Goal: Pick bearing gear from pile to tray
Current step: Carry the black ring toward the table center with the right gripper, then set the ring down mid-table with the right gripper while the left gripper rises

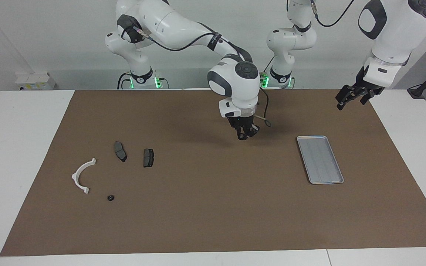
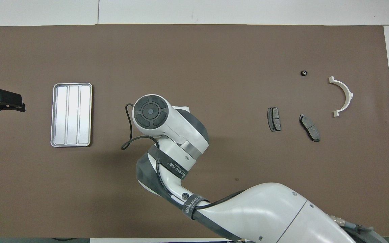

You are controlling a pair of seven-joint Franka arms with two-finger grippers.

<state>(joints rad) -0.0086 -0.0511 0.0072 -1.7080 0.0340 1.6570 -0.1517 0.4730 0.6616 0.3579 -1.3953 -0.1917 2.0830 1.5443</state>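
Note:
My right gripper (image 1: 243, 135) hangs over the middle of the brown mat, between the pile and the tray (image 1: 320, 159). Its fingertips are pinched on a small dark part, the bearing gear. In the overhead view its wrist (image 2: 150, 111) hides the fingers. The silver tray (image 2: 72, 114) holds nothing. The pile lies toward the right arm's end: a white half-ring bracket (image 1: 81, 175), two dark grey pads (image 1: 120, 151) (image 1: 148, 157) and one small black ring (image 1: 111, 197). My left gripper (image 1: 350, 96) waits open over the mat's edge at the left arm's end.
The brown mat (image 1: 213, 207) covers most of the white table. A black cable loops off the right wrist (image 2: 127, 135). In the overhead view the bracket (image 2: 344, 96), pads (image 2: 274, 118) (image 2: 309, 127) and ring (image 2: 304, 72) lie apart from each other.

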